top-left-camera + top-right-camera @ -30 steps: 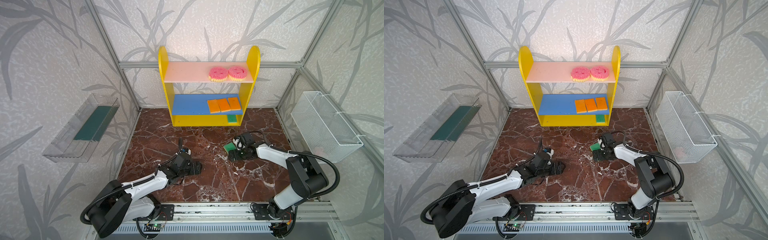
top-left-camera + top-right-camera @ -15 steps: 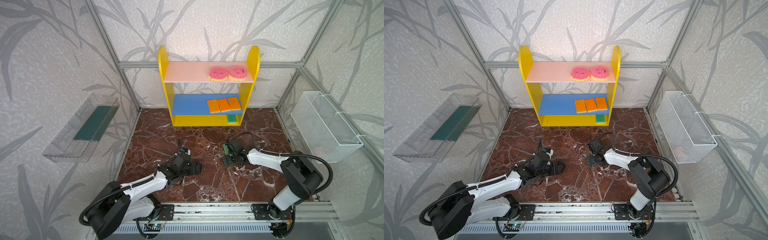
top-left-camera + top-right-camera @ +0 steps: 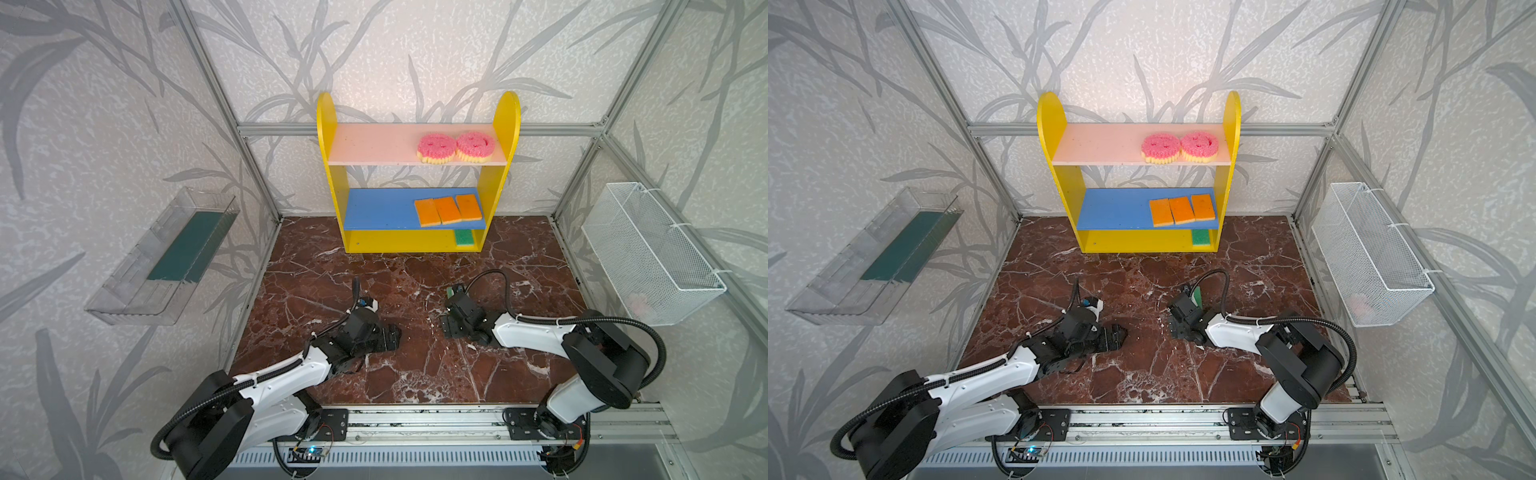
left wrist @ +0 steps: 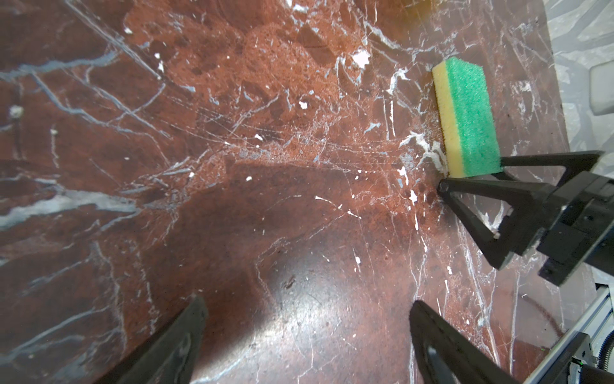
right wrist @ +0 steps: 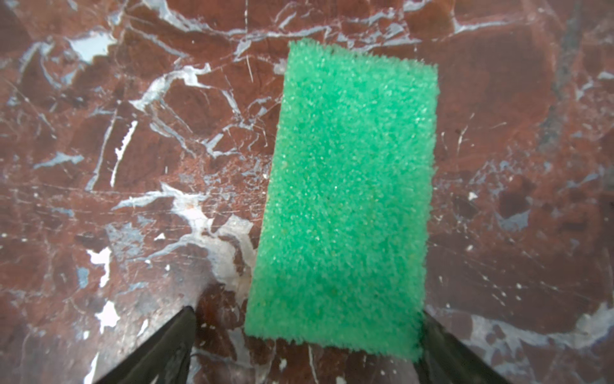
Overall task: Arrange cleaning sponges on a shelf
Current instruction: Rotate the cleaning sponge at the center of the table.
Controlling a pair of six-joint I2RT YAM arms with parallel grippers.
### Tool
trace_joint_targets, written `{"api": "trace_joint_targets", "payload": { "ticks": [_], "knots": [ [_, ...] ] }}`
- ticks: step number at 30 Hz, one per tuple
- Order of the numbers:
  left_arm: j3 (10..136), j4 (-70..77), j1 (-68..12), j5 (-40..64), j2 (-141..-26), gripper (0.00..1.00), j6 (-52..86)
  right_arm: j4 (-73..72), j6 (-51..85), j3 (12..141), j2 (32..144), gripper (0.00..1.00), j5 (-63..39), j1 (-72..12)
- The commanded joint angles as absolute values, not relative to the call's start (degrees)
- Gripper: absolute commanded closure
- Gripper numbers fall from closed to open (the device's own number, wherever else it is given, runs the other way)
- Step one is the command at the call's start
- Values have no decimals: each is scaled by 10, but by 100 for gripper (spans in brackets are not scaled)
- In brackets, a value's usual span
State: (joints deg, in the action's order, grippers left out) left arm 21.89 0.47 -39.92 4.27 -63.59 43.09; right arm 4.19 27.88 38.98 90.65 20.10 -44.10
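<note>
The left arm (image 3: 282, 370) and right arm (image 3: 528, 334) have glossy white shells between bulky black joints. Black ribbed hoses (image 3: 602, 319) loop alongside. The left tool (image 4: 307, 302) and right tool (image 5: 309, 312) are black, with fingers (image 4: 491, 190) shaped as open triangular frames.

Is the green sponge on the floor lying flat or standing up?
Flat: the green sponge lies green side up on the marble floor, its yellow side down.

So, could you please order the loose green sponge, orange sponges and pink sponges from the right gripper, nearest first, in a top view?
From the right gripper:
1. Loose green sponge, right at its open jaws.
2. Orange sponges, on the blue middle board.
3. Pink sponges, on the top board.
</note>
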Motion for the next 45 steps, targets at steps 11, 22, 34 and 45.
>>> {"api": "trace_joint_targets", "payload": {
  "ticks": [11, 22, 34, 45],
  "knots": [
    [202, 13, -398, 21, -631, 3, 436, -4, 344, 309, 944, 12, 275, -479],
    [206, 11, -398, 16, -634, 3, 437, -28, 360, 290, 930, 35, 311, -494],
    [209, 16, -399, 17, -643, 3, 437, -16, 349, 291, 881, 47, 333, -498],
    [212, 20, -398, 16, -647, 3, 433, 4, 327, 310, 841, 31, 318, -497]
  ]
}}
